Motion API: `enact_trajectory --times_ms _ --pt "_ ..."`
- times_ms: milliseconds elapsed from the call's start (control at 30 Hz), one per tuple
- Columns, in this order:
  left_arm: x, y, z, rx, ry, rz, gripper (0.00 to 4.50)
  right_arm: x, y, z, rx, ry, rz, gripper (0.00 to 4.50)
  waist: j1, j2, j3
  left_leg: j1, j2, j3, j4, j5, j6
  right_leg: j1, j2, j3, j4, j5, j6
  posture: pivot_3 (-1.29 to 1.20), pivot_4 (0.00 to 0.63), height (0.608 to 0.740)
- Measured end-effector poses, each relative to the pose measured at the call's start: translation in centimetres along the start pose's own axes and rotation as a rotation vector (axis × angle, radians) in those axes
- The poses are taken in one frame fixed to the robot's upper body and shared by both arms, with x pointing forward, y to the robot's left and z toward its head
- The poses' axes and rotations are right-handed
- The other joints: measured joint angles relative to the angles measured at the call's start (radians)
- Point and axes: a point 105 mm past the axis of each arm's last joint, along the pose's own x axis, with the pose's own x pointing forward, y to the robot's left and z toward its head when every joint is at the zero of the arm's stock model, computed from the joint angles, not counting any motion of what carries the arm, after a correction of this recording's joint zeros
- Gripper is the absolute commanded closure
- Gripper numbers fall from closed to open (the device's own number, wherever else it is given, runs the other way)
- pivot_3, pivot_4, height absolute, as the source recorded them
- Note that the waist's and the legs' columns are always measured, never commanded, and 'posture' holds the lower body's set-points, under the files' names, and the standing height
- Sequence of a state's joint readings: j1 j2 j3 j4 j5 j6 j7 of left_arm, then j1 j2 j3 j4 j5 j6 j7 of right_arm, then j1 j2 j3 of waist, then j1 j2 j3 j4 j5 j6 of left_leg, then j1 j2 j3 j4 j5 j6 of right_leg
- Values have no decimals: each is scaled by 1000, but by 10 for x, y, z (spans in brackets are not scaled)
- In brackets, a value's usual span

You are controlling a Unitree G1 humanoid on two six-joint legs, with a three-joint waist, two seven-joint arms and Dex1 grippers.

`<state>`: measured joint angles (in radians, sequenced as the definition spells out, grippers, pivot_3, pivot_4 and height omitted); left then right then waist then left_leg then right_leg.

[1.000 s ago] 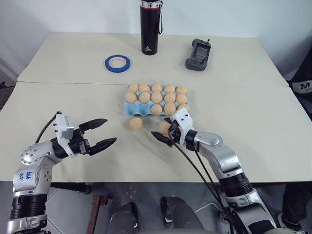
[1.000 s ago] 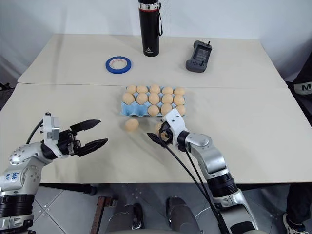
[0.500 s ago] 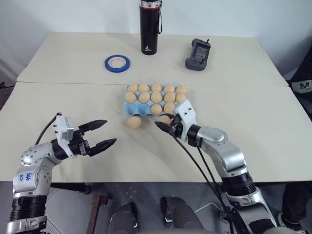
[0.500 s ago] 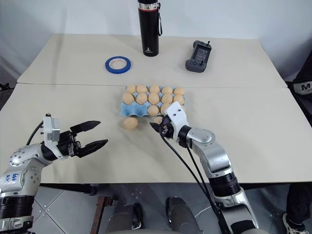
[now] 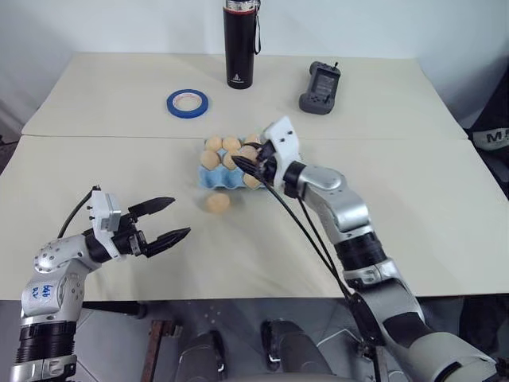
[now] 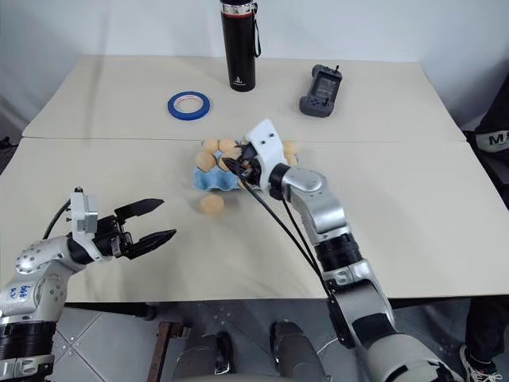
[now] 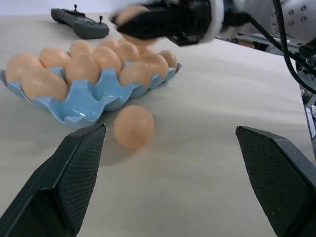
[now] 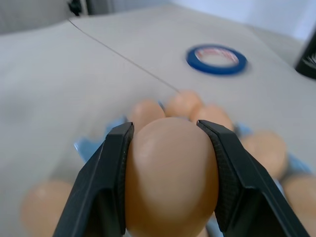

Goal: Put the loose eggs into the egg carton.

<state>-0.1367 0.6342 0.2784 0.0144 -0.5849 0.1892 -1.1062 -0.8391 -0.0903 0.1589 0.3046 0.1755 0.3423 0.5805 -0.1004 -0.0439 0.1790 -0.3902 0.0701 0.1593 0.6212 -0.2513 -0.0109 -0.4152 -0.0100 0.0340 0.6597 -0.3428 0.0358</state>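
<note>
Egg [image 8: 170, 177]: light, smooth, brittle; pinched at mid-girth by right gripper [image 8: 170, 173] above egg carton [image 7: 86, 101]. Gentle squeeze only. Left gripper [image 5: 165, 220] spread, empty.

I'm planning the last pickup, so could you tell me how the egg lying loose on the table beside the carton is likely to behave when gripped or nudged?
The loose egg looks smooth and rounded, so it would probably roll if nudged. Its glossy curve may slip between flat fingers. It likely cracks under a hard squeeze.
</note>
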Motion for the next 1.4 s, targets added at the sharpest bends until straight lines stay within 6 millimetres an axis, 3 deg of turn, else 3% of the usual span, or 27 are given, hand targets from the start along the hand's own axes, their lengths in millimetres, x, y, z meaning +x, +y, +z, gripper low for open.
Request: enact_trajectory --times_ms 167,567,833,933,1067,1133,1233,1400 --pt "-6 0 -1 -3 3 24 0 13 14 -11 6 13 51 2780 -8 0 0 0 0 0 0 0 0 0 -1 0 0 0 0 0 150 740" --pt "-5 -2 3 17 -2 28 0 37 22 -20 -22 32 72 2780 -15 0 0 0 0 0 0 1 -1 0 0 0 1 0 0 0 150 740" --pt "-5 -1 4 20 -4 29 0 40 19 -21 -48 31 61 75 -15 0 0 0 0 0 0 0 -1 0 0 0 1 0 0 0 150 740" --pt "-4 -1 4 20 -6 30 0 38 16 -21 -57 31 56 27 -14 0 0 0 0 0 0 0 -1 0 0 0 1 0 0 0 150 740" --pt "-4 -1 3 17 -9 38 0 19 6 -10 -98 6 63 27 -11 0 0 0 0 -1 0 0 -1 0 -1 0 0 0 0 0 150 740" --pt "-5 -1 3 13 -11 52 0 -1 5 -6 -92 1 99 27 -9 0 0 0 0 -2 0 0 -1 0 -1 -1 0 0 0 0 150 740" --pt "-15 -1 -3 -11 -11 108 0 -39 -2 -13 -42 22 126 27 -5 0 0 0 0 -3 -1 -2 -1 1 -1 -2 0 -1 1 0 150 740" --pt "-24 -4 -8 -24 1 149 0 -84 -13 -24 -47 72 147 27 -8 0 0 1 0 -2 -1 -3 2 2 0 -1 -1 -1 0 0 150 740"
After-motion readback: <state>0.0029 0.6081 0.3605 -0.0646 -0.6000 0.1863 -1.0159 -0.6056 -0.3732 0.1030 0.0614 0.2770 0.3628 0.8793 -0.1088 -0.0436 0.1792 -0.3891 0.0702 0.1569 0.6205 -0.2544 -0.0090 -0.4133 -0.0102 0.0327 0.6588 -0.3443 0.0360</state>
